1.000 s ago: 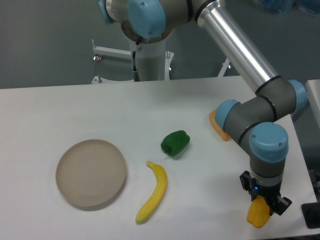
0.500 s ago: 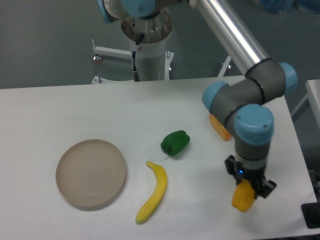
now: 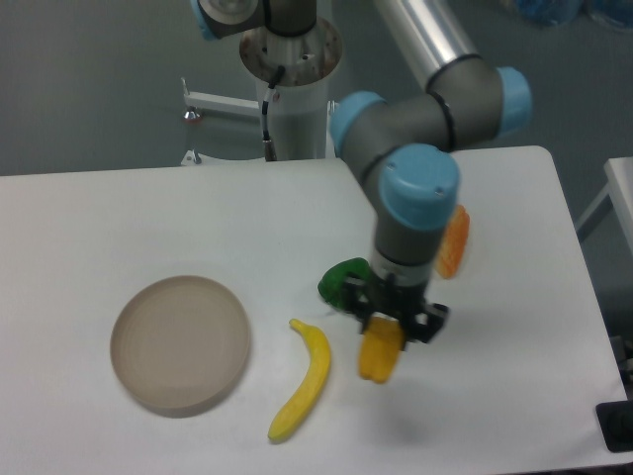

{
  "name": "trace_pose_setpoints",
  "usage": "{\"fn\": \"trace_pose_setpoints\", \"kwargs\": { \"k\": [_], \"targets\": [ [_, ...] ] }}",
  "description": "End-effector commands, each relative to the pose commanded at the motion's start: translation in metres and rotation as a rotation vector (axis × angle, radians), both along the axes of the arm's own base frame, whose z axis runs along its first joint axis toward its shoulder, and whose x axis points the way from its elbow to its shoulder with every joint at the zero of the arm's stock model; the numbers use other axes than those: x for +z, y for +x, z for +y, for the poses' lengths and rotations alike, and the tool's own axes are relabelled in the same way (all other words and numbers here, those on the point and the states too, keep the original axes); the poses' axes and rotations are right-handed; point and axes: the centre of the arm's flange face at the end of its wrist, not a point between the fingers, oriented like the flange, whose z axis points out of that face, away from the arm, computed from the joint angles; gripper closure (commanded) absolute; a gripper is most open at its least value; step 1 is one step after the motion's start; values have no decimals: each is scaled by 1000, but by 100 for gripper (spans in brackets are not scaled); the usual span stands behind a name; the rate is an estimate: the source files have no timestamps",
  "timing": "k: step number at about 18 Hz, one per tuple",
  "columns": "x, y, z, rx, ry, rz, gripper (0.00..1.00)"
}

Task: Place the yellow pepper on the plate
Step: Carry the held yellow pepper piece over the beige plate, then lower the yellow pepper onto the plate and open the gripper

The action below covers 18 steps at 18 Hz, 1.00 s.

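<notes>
My gripper (image 3: 388, 332) is shut on the yellow pepper (image 3: 380, 357), a small yellow-orange piece that hangs below the fingers, lifted above the table. It is right of the banana and just in front of the green pepper. The plate (image 3: 180, 342), round and pale tan, lies on the table at the left, well apart from the gripper.
A long yellow banana (image 3: 304, 381) lies between the plate and the gripper. A green pepper (image 3: 341, 280) sits just behind the gripper, partly hidden by the wrist. An orange wedge-shaped piece (image 3: 453, 241) lies at the right. The arm's base post (image 3: 294, 89) stands at the back.
The arm has swung left with the yellow pepper in the gripper, from the table's right front corner to beside the banana and the green pepper.
</notes>
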Motion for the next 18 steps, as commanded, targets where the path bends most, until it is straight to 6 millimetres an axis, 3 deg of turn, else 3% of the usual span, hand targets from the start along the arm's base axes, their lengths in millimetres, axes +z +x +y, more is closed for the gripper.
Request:
{"fn": "trace_pose_setpoints", "kwargs": {
  "k": [3, 6, 9, 11, 13, 18],
  "targets": [
    [-10, 65, 9, -87, -12, -24, 48],
    [-24, 111, 12, -142, -20, -47, 48],
    [-39, 146, -3, -197, 8, -27, 49],
    [-64, 175, -7, -263, 49, -11, 52],
    [-81, 184, -9, -276, 76, 0, 52],
    [-90, 189, -10, -277, 71, -26, 51]
  ]
}}
